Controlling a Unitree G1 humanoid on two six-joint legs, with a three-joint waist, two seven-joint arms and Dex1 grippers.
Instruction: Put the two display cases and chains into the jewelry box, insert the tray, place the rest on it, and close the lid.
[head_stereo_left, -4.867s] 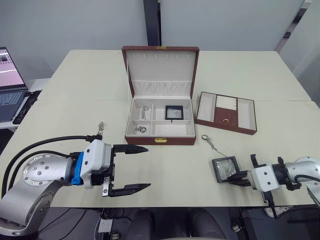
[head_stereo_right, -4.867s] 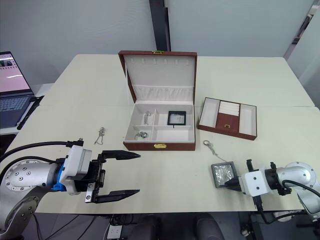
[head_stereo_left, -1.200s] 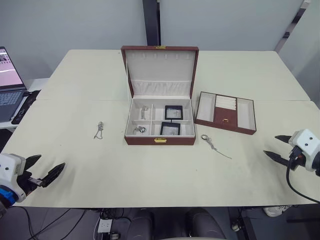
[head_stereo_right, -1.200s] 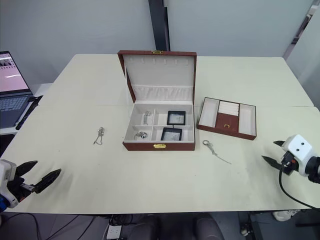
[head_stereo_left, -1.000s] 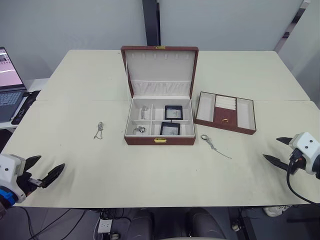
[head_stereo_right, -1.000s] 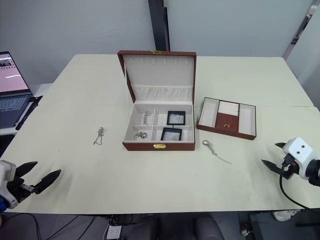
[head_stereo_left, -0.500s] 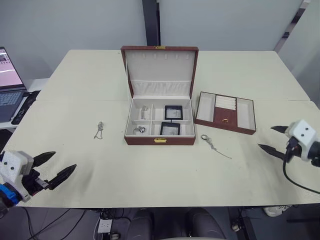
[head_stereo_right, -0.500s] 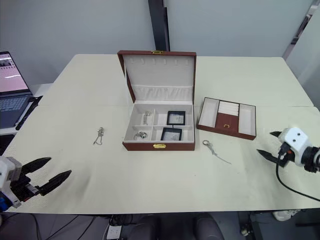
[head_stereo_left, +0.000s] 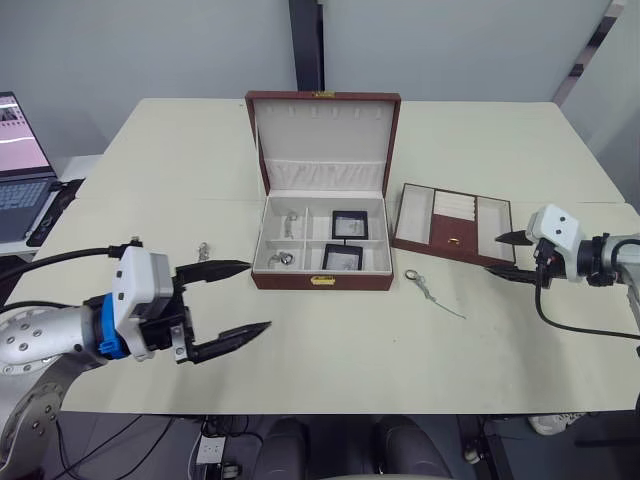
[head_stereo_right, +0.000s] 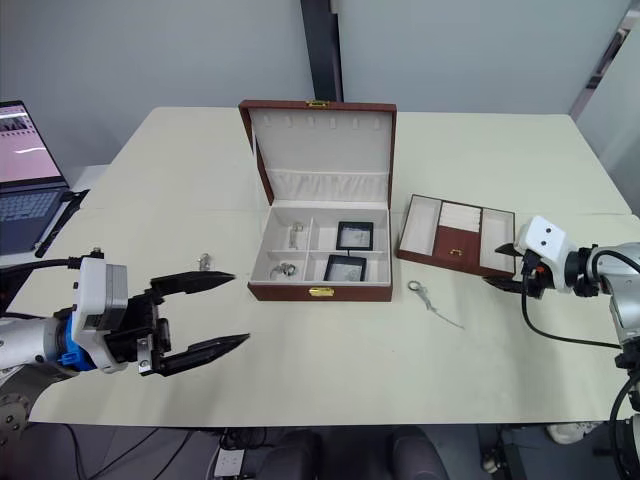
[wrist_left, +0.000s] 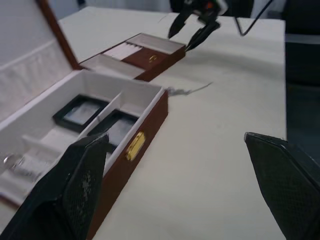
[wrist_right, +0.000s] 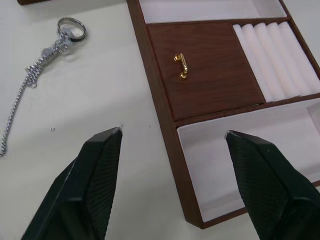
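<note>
A: Where does the jewelry box (head_stereo_left: 322, 243) sit?

B: Mid-table, on the cream table (head_stereo_left: 330, 340); its lid (head_stereo_left: 323, 140) stands raised at the back, cream lining and a row of small hooks facing the robot; the gold clasp (head_stereo_left: 321, 281) is on the front wall.

A: And the two display cases?

B: Both inside, in the right-hand compartments; the rear display case (head_stereo_left: 348, 224) lies behind the front display case (head_stereo_left: 340, 257), a divider between them; silvery pieces lie in the left compartments, one at the back (head_stereo_left: 289, 222) and one at the front (head_stereo_left: 278, 259).

A: Any chains outside the box?

B: Two; the left chain (head_stereo_left: 202, 252) lies on the table left of the box, just beyond the upper finger of the left gripper (head_stereo_left: 230, 310); the right chain (head_stereo_left: 428, 290), ring end nearest the box, lies near the box's front right corner, trailing away to the right.

A: The tray?

B: On the table right of the box, apart from it and slightly angled; the tray (head_stereo_left: 452, 228) shows cream compartments, ring rolls and a gold pull (wrist_right: 181, 65) on its brown centre panel.

A: The grippers?

B: The left one hangs over the table in front of the box's left side, fingers spread wide, nothing between them; the right gripper (head_stereo_left: 505, 254) is at the tray's right front corner, fingers (wrist_right: 95, 185) parted and empty, one on each side of that corner in the wrist view.
</note>
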